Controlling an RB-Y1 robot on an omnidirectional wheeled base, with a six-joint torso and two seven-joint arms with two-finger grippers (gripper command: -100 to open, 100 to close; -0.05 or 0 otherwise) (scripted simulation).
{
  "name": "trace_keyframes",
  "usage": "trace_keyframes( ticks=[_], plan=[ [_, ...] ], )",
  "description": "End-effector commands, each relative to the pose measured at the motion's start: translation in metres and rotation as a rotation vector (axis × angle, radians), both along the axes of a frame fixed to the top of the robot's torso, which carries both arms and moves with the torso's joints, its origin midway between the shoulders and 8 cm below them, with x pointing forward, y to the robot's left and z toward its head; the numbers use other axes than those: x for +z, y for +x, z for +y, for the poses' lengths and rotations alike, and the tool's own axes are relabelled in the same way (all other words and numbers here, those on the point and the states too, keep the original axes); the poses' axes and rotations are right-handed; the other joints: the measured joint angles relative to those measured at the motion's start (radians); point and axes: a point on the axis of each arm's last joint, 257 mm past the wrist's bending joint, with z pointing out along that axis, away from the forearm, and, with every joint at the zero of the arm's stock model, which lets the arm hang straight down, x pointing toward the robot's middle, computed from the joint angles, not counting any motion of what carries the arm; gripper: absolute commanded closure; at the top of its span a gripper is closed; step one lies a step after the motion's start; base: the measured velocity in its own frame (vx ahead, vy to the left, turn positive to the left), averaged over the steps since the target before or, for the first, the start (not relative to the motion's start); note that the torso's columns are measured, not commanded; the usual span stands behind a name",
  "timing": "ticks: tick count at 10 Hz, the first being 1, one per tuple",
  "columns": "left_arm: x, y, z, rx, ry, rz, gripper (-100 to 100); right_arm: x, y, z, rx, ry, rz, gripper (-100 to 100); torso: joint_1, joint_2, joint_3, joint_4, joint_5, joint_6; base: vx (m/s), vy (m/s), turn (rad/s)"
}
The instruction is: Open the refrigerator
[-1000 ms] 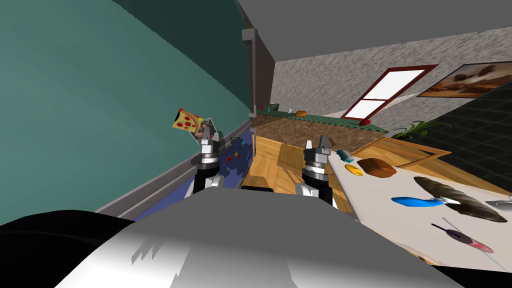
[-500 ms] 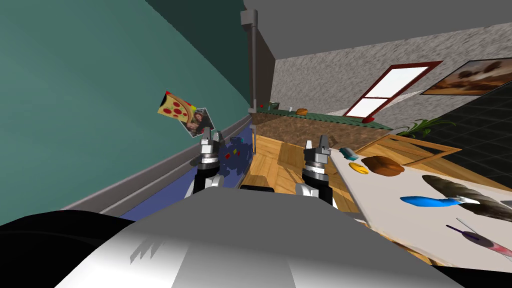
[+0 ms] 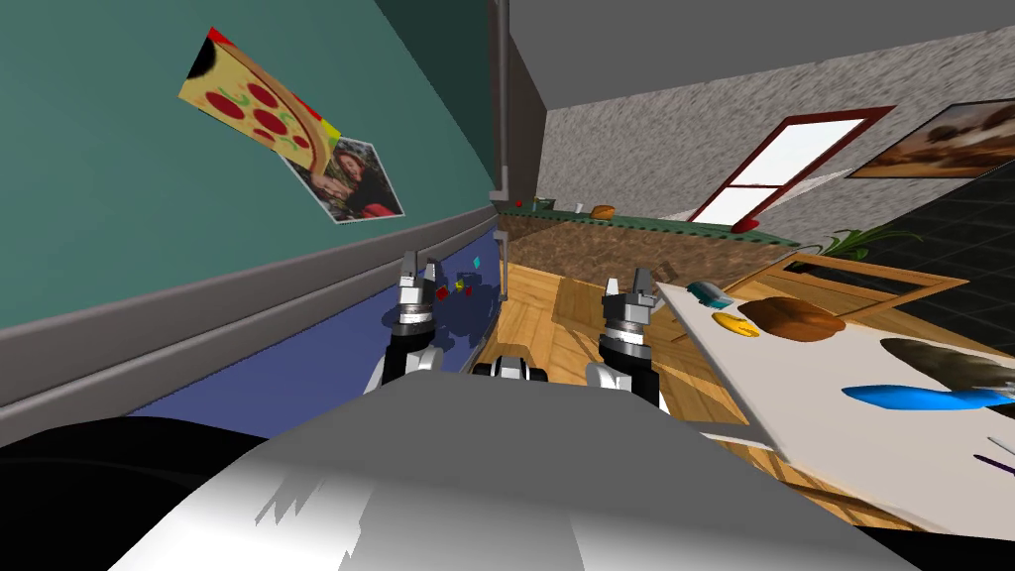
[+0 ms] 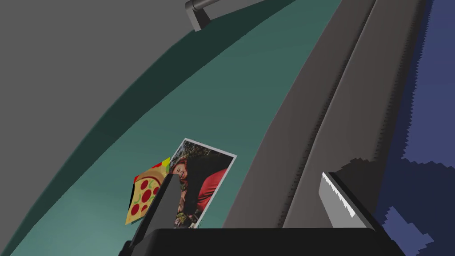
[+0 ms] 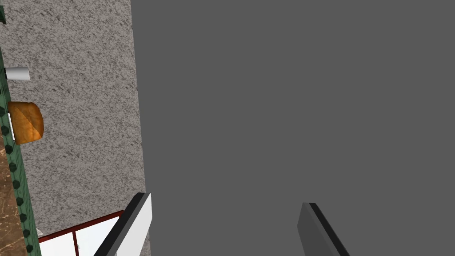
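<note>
The refrigerator [image 3: 149, 198] stood along the left side. Its teal upper door carried a pizza magnet [image 3: 260, 111] overlapping a photo [image 3: 352, 183], above a grey band and a blue lower door. My left gripper [image 3: 418, 265] hung near that band, its fingers spread apart and holding nothing. The grey bar handle [image 3: 503, 99] ran along the refrigerator's far edge. My right gripper [image 3: 628, 285] stood to the right of it over the wooden floor [image 3: 555, 307], blades likewise apart and empty. At the far right, a white table [image 3: 793, 397] carried a brown loaf [image 3: 798, 319].
</note>
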Motion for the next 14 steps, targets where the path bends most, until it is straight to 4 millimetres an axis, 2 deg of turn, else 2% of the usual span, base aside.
trace_keyframes(
  ticks=[1, 14],
  plan=[
    [-0.003, 0.005, -0.006, -0.025, 0.042, 0.033, -100, 0.0, 0.0, 0.0, 0.0, 0.0, 0.0, 0, 0.0, 0.008, -0.02, 0.009, 0.0, 0.0, 0.056, -0.001, -0.02],
    [-0.036, 0.047, -0.01, -0.044, 0.041, 0.264, -100, 0.0, 0.0, 0.0, 0.0, 0.0, 0.0, 0, 0.0, 0.015, -0.024, 0.014, 0.0, 0.0, 0.105, -0.01, -0.038]
  ],
)
